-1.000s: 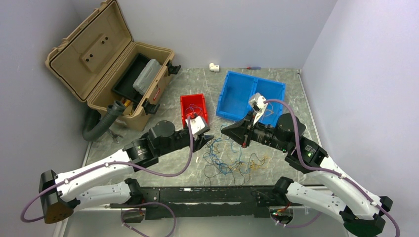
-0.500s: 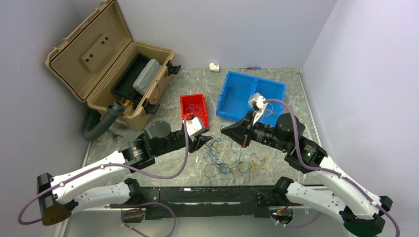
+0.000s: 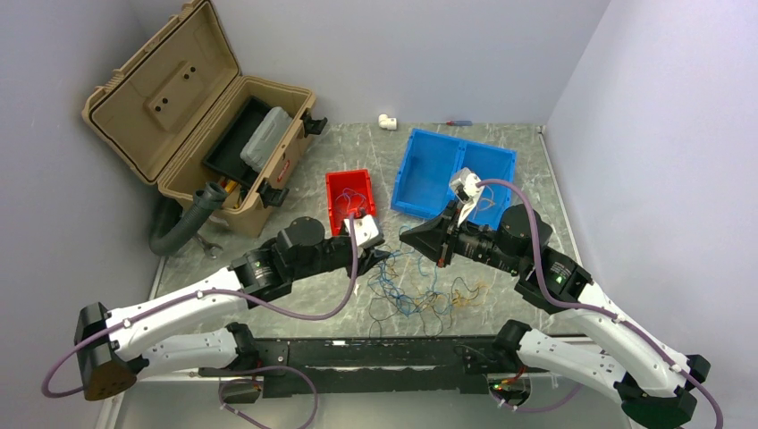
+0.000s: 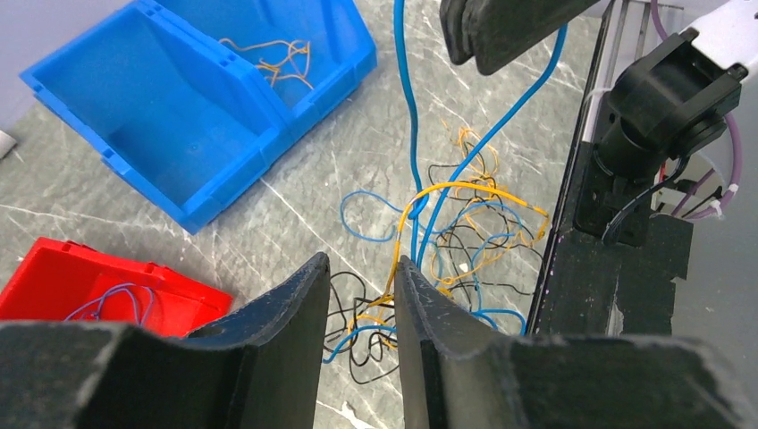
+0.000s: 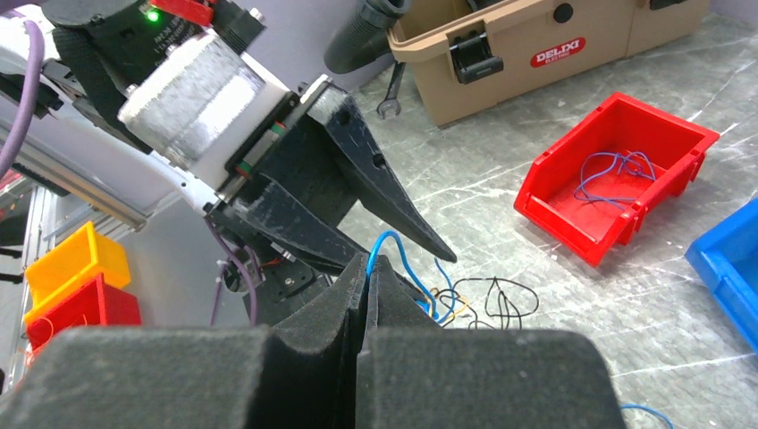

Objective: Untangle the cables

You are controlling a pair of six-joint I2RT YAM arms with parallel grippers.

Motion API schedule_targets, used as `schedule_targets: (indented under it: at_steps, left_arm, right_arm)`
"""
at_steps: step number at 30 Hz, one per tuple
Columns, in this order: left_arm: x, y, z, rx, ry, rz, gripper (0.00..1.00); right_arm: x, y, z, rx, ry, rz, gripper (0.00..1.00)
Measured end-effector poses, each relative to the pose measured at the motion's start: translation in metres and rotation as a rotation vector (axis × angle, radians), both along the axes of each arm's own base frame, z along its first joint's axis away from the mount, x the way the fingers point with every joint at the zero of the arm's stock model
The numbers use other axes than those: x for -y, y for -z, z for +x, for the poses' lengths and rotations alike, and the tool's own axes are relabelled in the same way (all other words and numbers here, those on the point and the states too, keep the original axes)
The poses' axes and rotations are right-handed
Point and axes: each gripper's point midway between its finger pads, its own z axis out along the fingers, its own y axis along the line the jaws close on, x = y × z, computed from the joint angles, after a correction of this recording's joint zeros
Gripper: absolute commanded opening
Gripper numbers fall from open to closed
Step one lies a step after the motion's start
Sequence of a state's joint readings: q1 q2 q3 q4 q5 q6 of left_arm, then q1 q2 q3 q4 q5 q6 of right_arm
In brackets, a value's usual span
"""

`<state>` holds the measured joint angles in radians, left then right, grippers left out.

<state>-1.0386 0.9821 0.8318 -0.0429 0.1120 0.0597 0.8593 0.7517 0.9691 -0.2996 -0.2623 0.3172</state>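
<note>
The cables [image 3: 425, 290] lie in a loose tangle of blue, yellow-orange and black wires [image 4: 465, 232] on the grey table between the arms. My right gripper [image 3: 404, 234] hangs above the tangle's far left side, shut [image 5: 366, 261] on a blue cable [image 5: 400, 246]. Two strands of that cable [image 4: 413, 134] run down from it into the pile. Just left of it, my left gripper [image 3: 383, 256] stands partly open [image 4: 357, 268] over the tangle. A yellow wire [image 4: 447, 188] and the blue strands pass by its right fingertip [image 4: 407, 277]. Nothing is held between its jaws.
A red bin [image 3: 350, 198] with a thin blue-purple wire stands behind the left gripper. A blue two-part bin [image 3: 456, 174] behind the right gripper holds yellow-orange wires [image 4: 268, 54]. An open tan toolbox [image 3: 197, 125] sits far left. The black base rail [image 3: 375, 353] borders the tangle's near side.
My left arm has barely moved, its gripper staying near the right gripper and the lifted blue cable. The right arm has stayed still.
</note>
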Motion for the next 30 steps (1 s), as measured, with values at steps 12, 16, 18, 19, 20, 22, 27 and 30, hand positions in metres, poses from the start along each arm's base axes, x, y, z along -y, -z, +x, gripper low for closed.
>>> schedule_targets:
  at_steps: [12, 16, 18, 19, 20, 22, 27, 30]
  left_arm:
    - [0.017, 0.018, 0.003, -0.044, 0.025, 0.044, 0.0]
    - [0.018, 0.018, 0.005, -0.044, 0.011, 0.04, 0.0]
    - [0.016, 0.017, 0.009, -0.043, -0.013, 0.035, 0.0]
    - [0.014, 0.017, 0.012, -0.039, -0.036, 0.031, 0.0]
    - [0.011, 0.018, 0.015, -0.038, -0.059, 0.03, 0.0]
    - [0.003, 0.021, 0.019, -0.046, -0.11, 0.026, 0.0]
    - [-0.022, 0.035, 0.03, -0.077, -0.261, 0.035, 0.0]
    - [-0.036, 0.043, 0.037, -0.099, -0.355, 0.046, 0.0]
  right_arm:
    - [0.001, -0.001, -0.001, 0.003, 0.001, 0.004, 0.0]
    - [0.005, -0.005, 0.001, 0.012, 0.023, 0.012, 0.0]
    - [0.012, -0.007, 0.004, 0.02, 0.064, 0.017, 0.0]
    - [0.018, -0.009, 0.008, 0.027, 0.103, 0.022, 0.0]
    - [0.025, -0.011, 0.011, 0.032, 0.145, 0.029, 0.0]
    - [0.044, -0.015, 0.019, 0.037, 0.251, 0.042, 0.0]
    - [0.105, -0.012, 0.041, -0.002, 0.593, 0.071, 0.0]
    - [0.14, -0.004, 0.047, -0.031, 0.772, 0.072, 0.0]
